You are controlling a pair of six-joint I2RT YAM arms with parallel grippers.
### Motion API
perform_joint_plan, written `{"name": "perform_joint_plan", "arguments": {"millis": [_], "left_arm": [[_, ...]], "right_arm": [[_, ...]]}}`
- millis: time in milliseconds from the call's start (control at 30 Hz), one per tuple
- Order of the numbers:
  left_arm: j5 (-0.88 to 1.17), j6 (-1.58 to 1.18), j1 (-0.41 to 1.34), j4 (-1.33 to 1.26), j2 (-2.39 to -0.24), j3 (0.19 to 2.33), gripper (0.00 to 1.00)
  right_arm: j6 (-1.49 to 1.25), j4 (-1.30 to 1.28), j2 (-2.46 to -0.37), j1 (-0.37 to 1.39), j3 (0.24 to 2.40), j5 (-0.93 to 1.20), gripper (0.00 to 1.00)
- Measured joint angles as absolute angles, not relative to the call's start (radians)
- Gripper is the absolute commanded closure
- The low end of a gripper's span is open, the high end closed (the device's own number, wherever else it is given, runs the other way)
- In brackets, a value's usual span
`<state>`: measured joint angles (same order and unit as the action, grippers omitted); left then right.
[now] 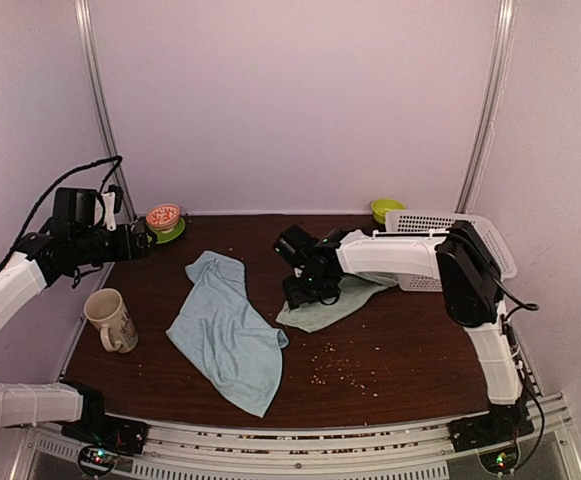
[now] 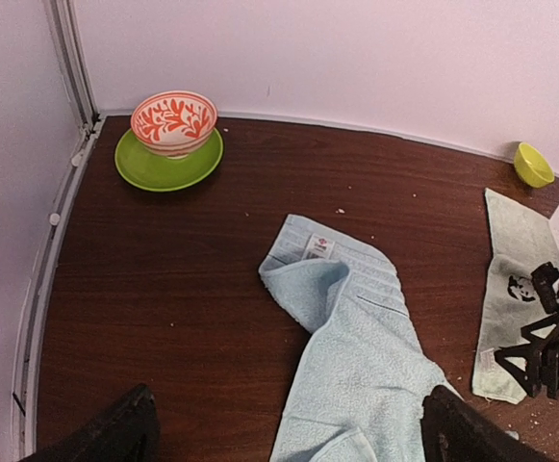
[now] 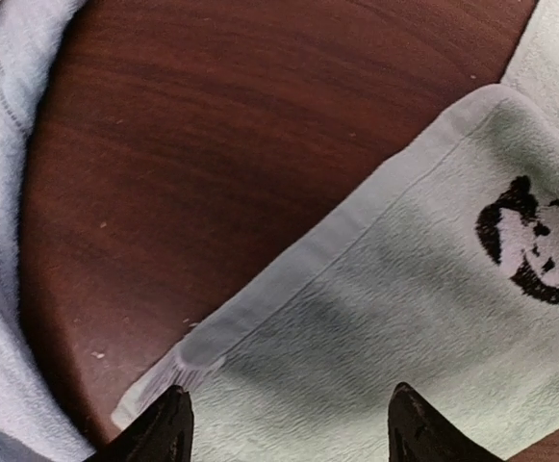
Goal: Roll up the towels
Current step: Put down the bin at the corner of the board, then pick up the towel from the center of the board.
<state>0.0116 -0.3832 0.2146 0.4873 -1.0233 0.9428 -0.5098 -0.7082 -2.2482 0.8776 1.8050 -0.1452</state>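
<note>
Right gripper [image 3: 289, 431] jaws wide, empty, poised directly over the hemmed corner of the pale sage-green printed cloth towel [image 3: 404, 318], hem running oblique to the jaw gap; left gripper [image 2: 289, 438], even wider, sits well farther off, the crumpled light blue terry towel [image 2: 356, 356] ahead of its jaws.

We find the left towel [image 1: 228, 335] lying mid-table [image 1: 420, 350], with the right towel [image 1: 322, 314] just beside it on the right. The right gripper [image 1: 305, 296] hangs over the right towel. A mug [image 1: 110, 320] stands near the left edge. Behind it, in the back left corner, a bowl [image 1: 163, 216] sits on a plate [image 1: 175, 234]. A basket [image 1: 440, 235] stands at the back right, with a small bowl [image 1: 386, 209] behind it. Crumbs [image 1: 340, 370] lie in front of the right towel.
</note>
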Motion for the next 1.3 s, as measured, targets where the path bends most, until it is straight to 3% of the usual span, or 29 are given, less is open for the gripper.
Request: {"name": "perform_joint_plan", "arguments": {"millis": [233, 300, 400, 433, 733, 1000, 1300], "left_arm": [[0.030, -0.384, 0.215, 0.489, -1.024, 0.943, 0.03], [0.032, -0.384, 0.215, 0.489, -1.025, 0.943, 0.03], [0.035, -0.384, 0.215, 0.489, -1.025, 0.943, 0.04], [0.035, -0.384, 0.215, 0.488, -1.025, 0.943, 0.04], [0.023, -0.381, 0.241, 0.488, -1.024, 0.943, 0.05], [-0.013, -0.376, 0.302, 0.493, -1.033, 0.943, 0.05], [-0.053, -0.406, 0.382, 0.499, -1.078, 0.938, 0.08]], "right_arm": [[-0.526, -0.757, -2.289, 0.944, 1.816, -0.139, 0.51], [-0.526, -0.760, -2.291, 0.946, 1.816, -0.141, 0.64], [-0.523, -0.767, -2.291, 0.945, 1.818, -0.145, 0.95], [-0.517, -0.779, -2.292, 0.945, 1.823, -0.147, 1.00], [-0.478, -0.828, -2.252, 0.942, 1.945, -0.112, 1.00], [-0.439, -0.759, -2.041, 0.913, 2.316, -0.026, 1.00], [-0.429, -0.559, -1.705, 0.852, 2.076, 0.089, 1.00]]}}
